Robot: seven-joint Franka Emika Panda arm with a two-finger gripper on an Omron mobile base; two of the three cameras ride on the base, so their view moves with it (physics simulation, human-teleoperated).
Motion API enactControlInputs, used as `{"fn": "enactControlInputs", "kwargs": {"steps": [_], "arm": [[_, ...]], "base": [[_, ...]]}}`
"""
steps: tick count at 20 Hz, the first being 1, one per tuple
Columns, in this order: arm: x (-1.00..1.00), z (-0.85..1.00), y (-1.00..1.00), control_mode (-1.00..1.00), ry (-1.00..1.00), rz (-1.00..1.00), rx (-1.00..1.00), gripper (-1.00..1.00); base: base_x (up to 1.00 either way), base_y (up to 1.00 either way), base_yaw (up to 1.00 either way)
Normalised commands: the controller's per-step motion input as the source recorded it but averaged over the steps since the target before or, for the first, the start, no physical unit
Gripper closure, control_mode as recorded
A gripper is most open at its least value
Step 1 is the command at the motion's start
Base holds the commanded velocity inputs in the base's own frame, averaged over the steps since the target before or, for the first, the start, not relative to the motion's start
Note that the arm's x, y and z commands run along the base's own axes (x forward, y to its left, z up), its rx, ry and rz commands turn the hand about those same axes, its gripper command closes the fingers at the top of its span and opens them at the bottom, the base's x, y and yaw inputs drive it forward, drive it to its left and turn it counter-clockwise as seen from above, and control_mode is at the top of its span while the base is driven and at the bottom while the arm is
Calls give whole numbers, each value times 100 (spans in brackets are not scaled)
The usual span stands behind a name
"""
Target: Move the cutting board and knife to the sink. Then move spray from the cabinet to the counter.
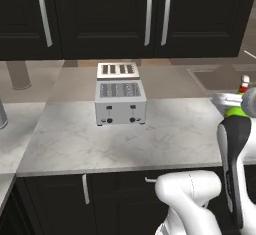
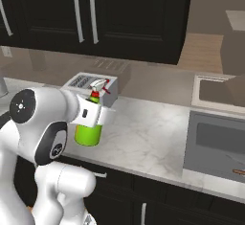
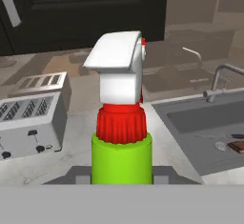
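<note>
1. The hand point(image 2: 91, 115) is closed on the spray point(image 2: 89, 129), gripping the green body just below the red collar, with the bottle upright.
2. The spray hangs over the near part of the worktop point(image 2: 143, 133). Whether its base touches the marble cannot be told.
3. In the hand view the white nozzle head of the spray point(image 3: 120, 108) rises in front of the camera above the red collar and green body.
4. A silver four-slot toaster point(image 1: 120, 102) stands on the worktop point(image 1: 100, 139) to the left of the spray, against the back wall.
5. The sink point(image 2: 217, 145) lies to the right of the spray, set into the worktop.
6. In the hand view a reddish-brown piece, the cutting board point(image 3: 237, 146), lies on the floor of the sink point(image 3: 190, 118), with a slim dark item, likely the knife point(image 3: 236, 136), just beyond it.
7. The faucet point(image 3: 221, 77) stands at the far rim of the sink.
8. The cabinet point(image 1: 125, 14) with its long silver handles hangs above the toaster, doors shut.
</note>
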Motion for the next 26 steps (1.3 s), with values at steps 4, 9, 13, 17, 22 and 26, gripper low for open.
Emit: {"fn": "enactControlInputs", "kwargs": {"steps": [4, 9, 13, 17, 22, 26], "arm": [[33, -58, -30, -100, 0, 3, 0, 100], [38, -60, -17, -100, 0, 4, 0, 100], [34, -60, -4, -100, -1, 5, 0, 100], [24, -37, 0, -100, -11, 3, 0, 100], [32, -36, 0, -100, -10, 2, 0, 100], [36, -35, 0, -100, -8, 1, 0, 100]], "base": [[0, 0, 0], [0, 0, 0], [0, 0, 0], [0, 0, 0], [0, 0, 0], [0, 0, 0]]}}
